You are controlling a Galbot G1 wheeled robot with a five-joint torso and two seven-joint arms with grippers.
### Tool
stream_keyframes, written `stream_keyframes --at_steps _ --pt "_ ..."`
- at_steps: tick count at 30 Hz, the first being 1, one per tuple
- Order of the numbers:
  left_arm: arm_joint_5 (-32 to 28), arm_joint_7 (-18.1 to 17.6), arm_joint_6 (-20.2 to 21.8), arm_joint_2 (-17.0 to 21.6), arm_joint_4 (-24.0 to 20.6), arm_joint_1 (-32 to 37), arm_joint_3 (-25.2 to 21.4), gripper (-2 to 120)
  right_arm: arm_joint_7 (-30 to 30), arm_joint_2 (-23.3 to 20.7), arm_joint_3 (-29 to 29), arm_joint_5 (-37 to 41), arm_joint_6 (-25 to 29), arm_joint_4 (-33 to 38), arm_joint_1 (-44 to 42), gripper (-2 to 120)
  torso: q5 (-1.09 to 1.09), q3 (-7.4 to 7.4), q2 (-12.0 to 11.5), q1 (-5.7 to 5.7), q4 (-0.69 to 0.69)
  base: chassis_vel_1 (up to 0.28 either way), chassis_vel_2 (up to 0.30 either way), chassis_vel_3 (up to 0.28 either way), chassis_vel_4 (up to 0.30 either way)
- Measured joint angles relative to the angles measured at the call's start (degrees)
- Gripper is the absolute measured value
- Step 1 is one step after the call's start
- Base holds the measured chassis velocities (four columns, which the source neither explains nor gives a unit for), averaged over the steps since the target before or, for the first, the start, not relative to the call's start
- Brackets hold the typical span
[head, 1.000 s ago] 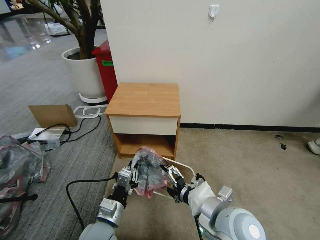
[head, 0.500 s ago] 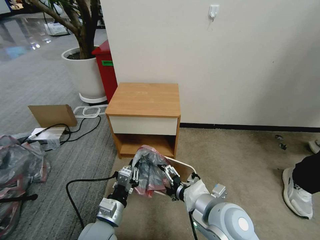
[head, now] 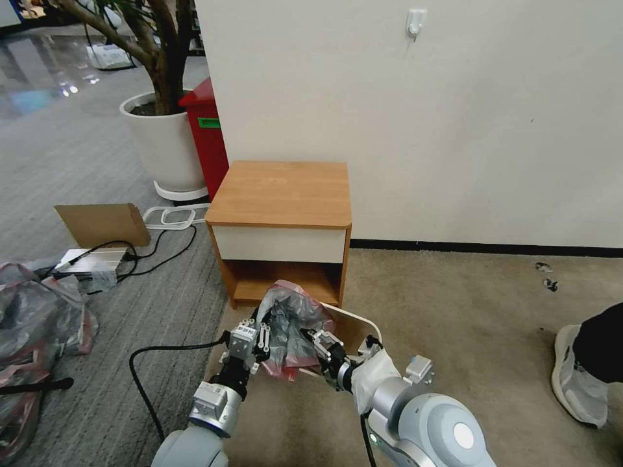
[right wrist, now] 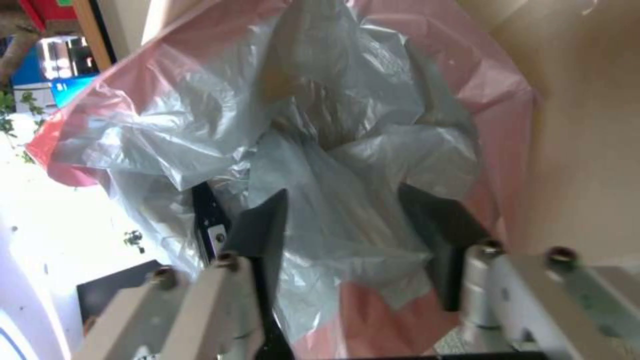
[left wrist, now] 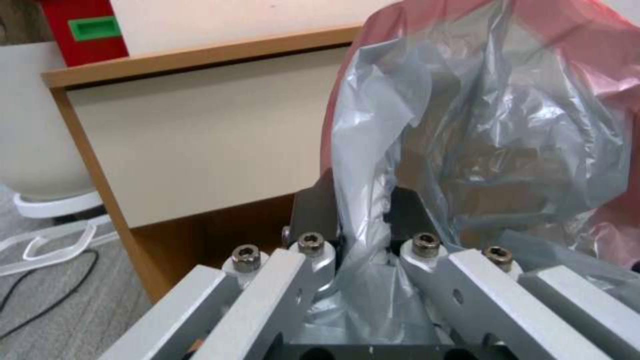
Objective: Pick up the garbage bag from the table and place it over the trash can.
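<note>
The garbage bag [head: 292, 324], crinkly grey plastic with a pink-red rim, hangs bunched between my two grippers, low in front of the table [head: 282, 194]. My left gripper [head: 252, 340] is shut on a fold of the bag's grey plastic [left wrist: 363, 235]. My right gripper [head: 321, 347] sits against the bag's other side. Its fingers [right wrist: 263, 230] stand apart with loose plastic [right wrist: 333, 165] bulging between them. The cream-white trash can [head: 355, 319] stands just behind and under the bag. Part of its rim shows to the bag's right.
A tall red bin [head: 206, 133] and a white planter [head: 165, 146] stand left of the table. A heap of plastic bags [head: 32, 324], cardboard [head: 104, 224] and a black cable [head: 149, 363] lie on the left floor. A person's shoe [head: 577, 383] rests on the carpet, right.
My right gripper has moved left, in against the bag, and its arm has swung inward. The left gripper has held still. A person's leg and shoe have come in at the right.
</note>
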Motion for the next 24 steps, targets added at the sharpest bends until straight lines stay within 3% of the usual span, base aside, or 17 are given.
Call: stream_keyframes --at_steps 12,17,24 --pt "0.0 -0.25 0.15 -0.56 0.49 -0.1 -0.11 8 -1.76 -0.66 -0.52 -3.81 -0.29 -0.4 0.62 0 0.0 0.0 0.0 0.0 0.0 0.0 0.0 0.0 0.0" --pt "-1.36 -1.16 0.88 -0.8 0.59 -0.1 -0.05 8 -3.58 -1.34 -0.08 -7.68 -1.04 0.33 0.1 0 0.0 0.0 0.0 0.0 0.0 0.0 0.0 0.0 0.0" --pt "-8.68 -5.33 4.78 -1.1 -0.4 -0.69 0.72 8 -6.39 -3.04 0.87 -16.0 -2.77 4.23 -2.35 0 0.0 0.0 0.0 0.0 0.0 0.0 0.0 0.0 0.0"
